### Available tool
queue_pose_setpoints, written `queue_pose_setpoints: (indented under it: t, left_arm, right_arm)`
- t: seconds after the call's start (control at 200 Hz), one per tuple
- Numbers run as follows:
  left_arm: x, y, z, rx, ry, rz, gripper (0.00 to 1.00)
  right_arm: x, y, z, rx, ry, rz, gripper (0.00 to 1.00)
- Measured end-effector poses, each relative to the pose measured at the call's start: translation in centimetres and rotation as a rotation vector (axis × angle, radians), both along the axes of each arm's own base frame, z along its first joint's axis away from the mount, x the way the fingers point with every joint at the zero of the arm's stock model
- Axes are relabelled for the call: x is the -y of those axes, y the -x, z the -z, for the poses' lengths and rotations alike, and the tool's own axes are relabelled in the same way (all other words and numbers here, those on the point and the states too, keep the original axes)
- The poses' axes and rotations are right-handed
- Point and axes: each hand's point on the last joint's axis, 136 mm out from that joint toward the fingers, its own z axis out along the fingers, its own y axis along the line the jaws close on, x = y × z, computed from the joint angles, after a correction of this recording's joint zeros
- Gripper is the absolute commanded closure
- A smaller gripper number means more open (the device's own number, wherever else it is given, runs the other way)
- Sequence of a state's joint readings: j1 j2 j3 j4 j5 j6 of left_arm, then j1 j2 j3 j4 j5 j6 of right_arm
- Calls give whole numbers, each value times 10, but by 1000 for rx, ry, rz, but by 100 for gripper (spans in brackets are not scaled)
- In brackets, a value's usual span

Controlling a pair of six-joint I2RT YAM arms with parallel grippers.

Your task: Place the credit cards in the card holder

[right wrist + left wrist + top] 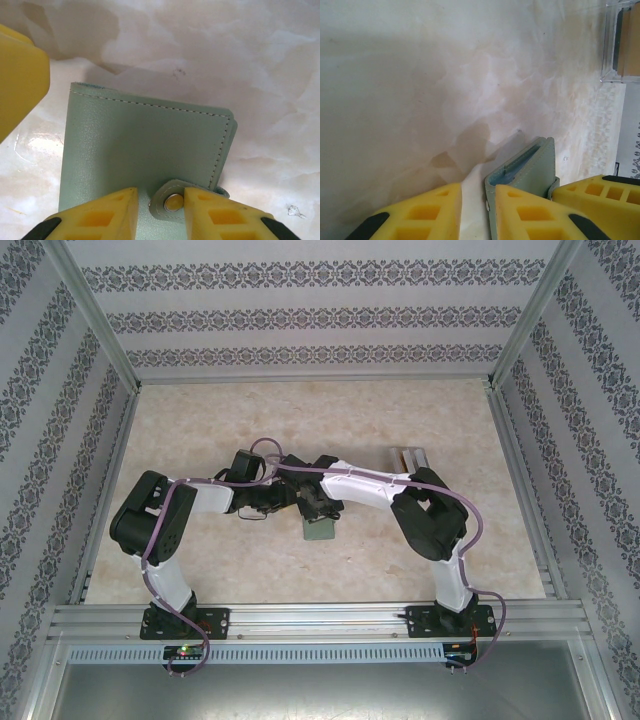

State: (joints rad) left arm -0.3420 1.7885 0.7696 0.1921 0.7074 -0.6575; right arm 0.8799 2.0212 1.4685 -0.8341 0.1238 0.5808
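Yellow foam fingers [95, 217] of the right end effector [161, 195] sit along the bottom of the right wrist view. They stand a little apart and straddle the small snap tab [171, 202] of the flat sage-green stitched bifold card holder [140, 145]. We see no pinch on the tab, since a strip of green shows between it and the left-hand finger. The card holder lies closed across mid-frame on the pale marbled counter [260, 60], tab fastened. At the upper left, a yellow finger [20, 75] of the other arm sits just beside its edge.

From the left wrist, the left end effector [477, 192] also has its fingers apart, with bare counter between them. The card holder's corner lies by the right-hand finger, unclamped. A blue sliver [517, 164] shows in its edge. It may be a card, but we cannot say. In the upper right corner stands a clear plastic slotted rack [606, 55] holding thin tan and dark credit cards [632, 45], well apart from the card holder.

From above, both arms meet mid-frame over the card holder [321, 531], with the rack [408, 455] at upper right.

We judge the step in hand to be opening the card holder, as nothing more goes in while it is fastened. The next move calls for one end effector to pin the body. The other must catch the tab, peel the snap free and fold the cover back.
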Motion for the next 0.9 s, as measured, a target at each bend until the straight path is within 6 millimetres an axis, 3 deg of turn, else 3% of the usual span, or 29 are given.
queue_pose_setpoints:
  t: [0.205,0.395,0.57,0.784,0.899]
  left_arm:
    - [-1,0,0,-1,1,-2,75]
    - [-1,0,0,-1,1,-2,75]
    - [-1,0,0,-1,1,-2,75]
    - [0,0,0,-1,2,-1,75]
    - [-1,0,0,-3,3,-1,75]
  right_arm:
    - [2,-2,0,10,7,14,82]
    - [2,-2,-1,13,6,16,82]
    - [2,-2,-8,21,-4,10,76]
    - [1,-2,-13,28,-17,-5,84]
    - [2,-4,-13,27,-18,1,73]
